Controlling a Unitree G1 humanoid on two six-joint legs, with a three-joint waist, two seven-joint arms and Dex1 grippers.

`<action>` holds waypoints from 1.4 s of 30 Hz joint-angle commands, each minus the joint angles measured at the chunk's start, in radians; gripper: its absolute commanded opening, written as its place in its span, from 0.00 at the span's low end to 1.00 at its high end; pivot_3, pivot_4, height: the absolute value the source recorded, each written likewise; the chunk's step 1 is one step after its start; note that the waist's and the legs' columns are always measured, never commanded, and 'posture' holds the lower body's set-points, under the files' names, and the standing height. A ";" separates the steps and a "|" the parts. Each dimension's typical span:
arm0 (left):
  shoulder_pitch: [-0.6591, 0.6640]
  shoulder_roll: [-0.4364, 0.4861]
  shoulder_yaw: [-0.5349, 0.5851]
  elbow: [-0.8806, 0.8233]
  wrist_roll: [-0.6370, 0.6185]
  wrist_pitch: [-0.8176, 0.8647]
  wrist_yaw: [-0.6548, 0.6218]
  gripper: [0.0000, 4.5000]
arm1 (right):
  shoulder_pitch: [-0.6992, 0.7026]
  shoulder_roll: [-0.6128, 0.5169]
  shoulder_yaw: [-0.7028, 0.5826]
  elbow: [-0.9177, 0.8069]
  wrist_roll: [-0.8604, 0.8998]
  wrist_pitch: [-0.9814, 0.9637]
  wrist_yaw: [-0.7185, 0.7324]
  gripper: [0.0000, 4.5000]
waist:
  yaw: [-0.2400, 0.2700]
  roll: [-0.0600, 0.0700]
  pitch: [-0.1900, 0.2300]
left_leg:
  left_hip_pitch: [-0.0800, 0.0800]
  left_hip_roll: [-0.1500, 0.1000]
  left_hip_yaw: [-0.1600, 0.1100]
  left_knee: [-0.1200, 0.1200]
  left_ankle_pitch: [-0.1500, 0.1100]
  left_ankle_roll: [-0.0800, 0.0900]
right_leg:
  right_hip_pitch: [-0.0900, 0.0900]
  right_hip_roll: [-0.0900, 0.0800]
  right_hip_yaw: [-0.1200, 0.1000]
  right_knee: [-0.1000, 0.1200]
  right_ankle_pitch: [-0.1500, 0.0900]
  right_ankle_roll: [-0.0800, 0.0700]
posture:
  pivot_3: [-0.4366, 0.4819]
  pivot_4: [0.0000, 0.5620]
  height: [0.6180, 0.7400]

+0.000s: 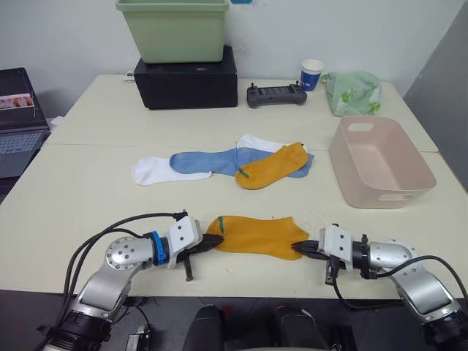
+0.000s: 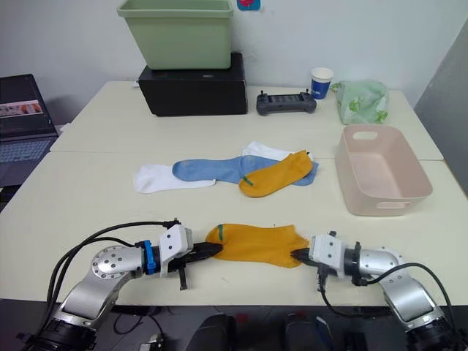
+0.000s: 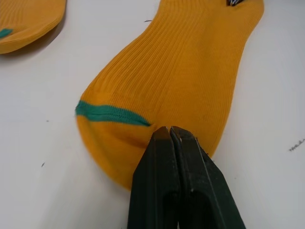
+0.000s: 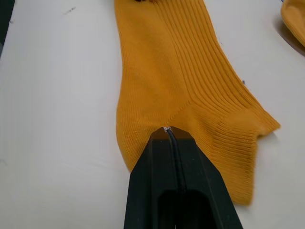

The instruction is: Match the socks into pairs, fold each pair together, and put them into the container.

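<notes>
Near mustard sock (image 1: 257, 235) — left end effector (image 1: 217, 242), right end effector (image 1: 298, 248) pinch opposite ends.

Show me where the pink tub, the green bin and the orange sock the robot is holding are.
Pink tub (image 1: 417, 162): left eye view, its far right rim.
Green bin (image 1: 175, 33): left eye view, its front wall.
Held orange sock (image 1: 256, 235): left eye view, mid-sock between the grippers.
</notes>
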 commanded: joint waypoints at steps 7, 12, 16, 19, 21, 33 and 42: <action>-0.014 -0.028 0.270 -0.052 -0.139 0.109 0.176 0.13 | -0.037 0.039 -0.259 -0.103 0.157 0.164 -0.162 0.13 | -0.001 0.000 0.001 | -0.002 0.001 -0.001 -0.001 0.000 0.000 | -0.002 0.000 -0.001 0.000 0.002 -0.004 | 0.48 0.27 1.00; 0.018 -0.067 0.355 0.010 -0.111 0.090 0.284 0.48 | -0.028 0.091 -0.288 -0.053 0.092 0.152 -0.278 0.52 | 0.000 0.000 0.001 | -0.002 0.000 0.000 -0.001 0.000 0.000 | -0.002 0.000 -0.001 0.000 0.001 -0.002 | 0.48 0.27 1.00; 0.040 -0.100 0.384 0.021 -0.111 0.091 0.341 0.76 | -0.010 0.113 -0.269 -0.043 0.061 0.131 -0.298 0.83 | 0.000 0.000 0.001 | -0.003 0.000 0.001 -0.002 0.000 0.000 | -0.004 -0.001 0.000 0.000 0.002 -0.004 | 0.48 0.27 1.00; 0.055 -0.105 0.375 0.018 -0.104 0.084 0.344 0.97 | -0.012 0.127 -0.262 -0.040 0.053 0.131 -0.304 1.00 | 0.000 0.000 0.001 | -0.003 0.000 0.000 -0.002 0.000 0.000 | -0.005 -0.001 0.000 0.000 0.002 -0.004 | 0.48 0.27 1.00; 0.058 -0.105 0.369 0.013 -0.102 0.085 0.347 0.99 | -0.021 0.131 -0.255 -0.035 0.052 0.130 -0.304 1.00 | 0.000 0.000 0.001 | -0.003 0.000 0.000 -0.002 0.000 0.000 | -0.005 -0.001 0.000 0.000 0.002 -0.004 | 0.48 0.27 1.00; -0.219 -0.180 0.156 0.018 -0.109 0.314 0.328 0.99 | -0.130 0.144 -0.169 -0.044 0.022 0.168 -0.301 1.00 | 0.007 0.000 0.001 | -0.003 -0.002 -0.001 0.000 0.000 0.000 | -0.003 -0.001 -0.001 0.000 0.003 -0.003 | 0.48 0.27 1.00; -0.475 -0.338 0.007 0.279 -0.007 0.376 0.388 0.99 | -0.147 0.179 -0.149 -0.061 0.003 0.192 -0.336 1.00 | -0.001 0.000 0.000 | -0.007 -0.001 0.000 -0.001 0.000 0.000 | -0.008 0.001 0.000 0.000 0.003 -0.002 | 0.48 0.27 1.00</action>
